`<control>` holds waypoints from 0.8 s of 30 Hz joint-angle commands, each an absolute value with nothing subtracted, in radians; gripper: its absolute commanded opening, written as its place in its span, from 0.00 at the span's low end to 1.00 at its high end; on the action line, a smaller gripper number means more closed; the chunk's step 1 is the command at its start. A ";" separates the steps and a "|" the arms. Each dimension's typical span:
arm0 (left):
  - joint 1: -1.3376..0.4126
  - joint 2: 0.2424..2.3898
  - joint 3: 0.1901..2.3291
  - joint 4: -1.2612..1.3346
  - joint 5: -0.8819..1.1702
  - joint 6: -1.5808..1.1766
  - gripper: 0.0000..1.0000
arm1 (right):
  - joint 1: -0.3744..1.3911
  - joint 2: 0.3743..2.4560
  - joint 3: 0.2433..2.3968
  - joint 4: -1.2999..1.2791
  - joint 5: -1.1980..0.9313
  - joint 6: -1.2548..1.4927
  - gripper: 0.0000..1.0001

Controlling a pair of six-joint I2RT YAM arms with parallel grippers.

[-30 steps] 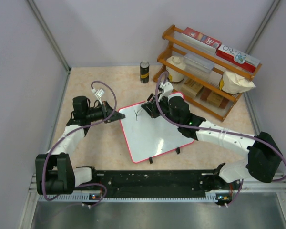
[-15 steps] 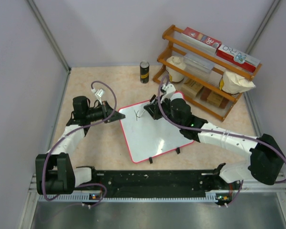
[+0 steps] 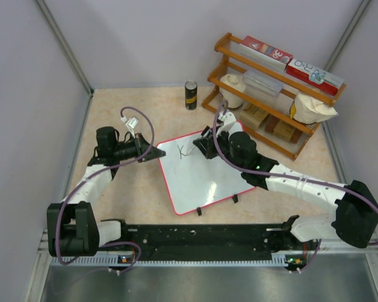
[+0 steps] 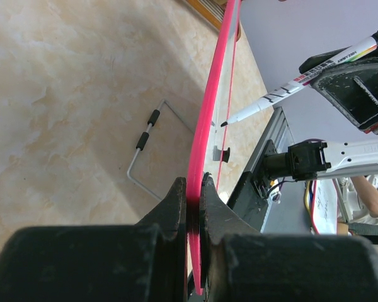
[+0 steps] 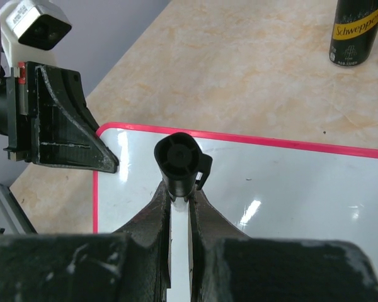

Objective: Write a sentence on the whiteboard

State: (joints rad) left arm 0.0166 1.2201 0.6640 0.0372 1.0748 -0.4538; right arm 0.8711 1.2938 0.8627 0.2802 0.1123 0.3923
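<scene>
The right gripper [image 3: 204, 146] is clenched on a white marker pen [image 4: 302, 78]. Its long axis slants down at the glossy white, pink-rimmed whiteboard [image 3: 198, 182] directly beneath. The thin black handwritten strokes [image 3: 184, 151] lie just left of the tip (blank surface lies rightward). The left gripper [image 4: 190, 189] pinches the board's rim.

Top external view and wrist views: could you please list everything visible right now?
whiteboard: one, white, pink-red rim, table centre
sentence: first strokes, black, whiteboard's far-left corner
marker: one, white, black tip, over whiteboard
Schweppes can: one, black-yellow, far edge
wooden rack: one, orange-brown, far right
boxes: two, red-white, rack top
bags: two, white, middle shelf
table: one, beige marble, underneath
left gripper: one, black, shut on whiteboard edge
right gripper: one, black, shut on marker
</scene>
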 commanded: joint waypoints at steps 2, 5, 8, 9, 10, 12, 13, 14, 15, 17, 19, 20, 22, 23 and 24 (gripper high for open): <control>0.008 1.226 0.653 0.029 0.974 -0.360 0.00 | 0.850 1.206 0.821 0.400 0.120 0.387 0.00; 0.008 1.226 0.653 0.028 0.974 -0.360 0.00 | 0.842 1.193 0.824 0.414 0.124 0.391 0.00; 0.008 1.224 0.653 0.028 0.974 -0.360 0.00 | 0.833 1.204 0.834 0.402 0.124 0.397 0.00; 0.008 1.224 0.653 0.028 0.974 -0.360 0.00 | 0.830 1.212 0.834 0.402 0.123 0.400 0.00; 0.009 1.224 0.653 0.028 0.974 -0.360 0.00 | 0.827 1.216 0.839 0.400 0.123 0.406 0.00; 0.008 1.221 0.653 0.023 0.973 -0.359 0.00 | 0.824 1.224 0.844 0.399 0.120 0.411 0.00; 0.009 1.220 0.653 0.021 0.971 -0.357 0.00 | 0.824 1.236 0.850 0.400 0.115 0.416 0.00; 0.008 1.216 0.653 0.021 0.971 -0.357 0.00 | 0.822 1.241 0.853 0.400 0.114 0.417 0.00; 0.008 1.216 0.653 0.020 0.969 -0.357 0.00 | 0.822 1.244 0.856 0.402 0.109 0.420 0.00; 0.008 1.216 0.653 0.020 0.969 -0.357 0.00 | 0.822 1.252 0.862 0.405 0.094 0.423 0.00; 0.008 1.218 0.653 0.020 0.969 -0.357 0.00 | 0.822 1.261 0.868 0.407 0.083 0.426 0.00; 0.008 1.219 0.653 0.020 0.969 -0.357 0.00 | 0.822 1.262 0.870 0.403 0.081 0.426 0.00; 0.009 1.218 0.653 0.020 0.969 -0.356 0.00 | 0.822 1.266 0.873 0.405 0.075 0.429 0.00; 0.009 1.219 0.653 0.020 0.969 -0.356 0.00 | 0.822 1.270 0.873 0.402 0.074 0.430 0.00; 0.008 1.220 0.653 0.020 0.969 -0.356 0.00 | 0.822 1.272 0.873 0.403 0.074 0.430 0.00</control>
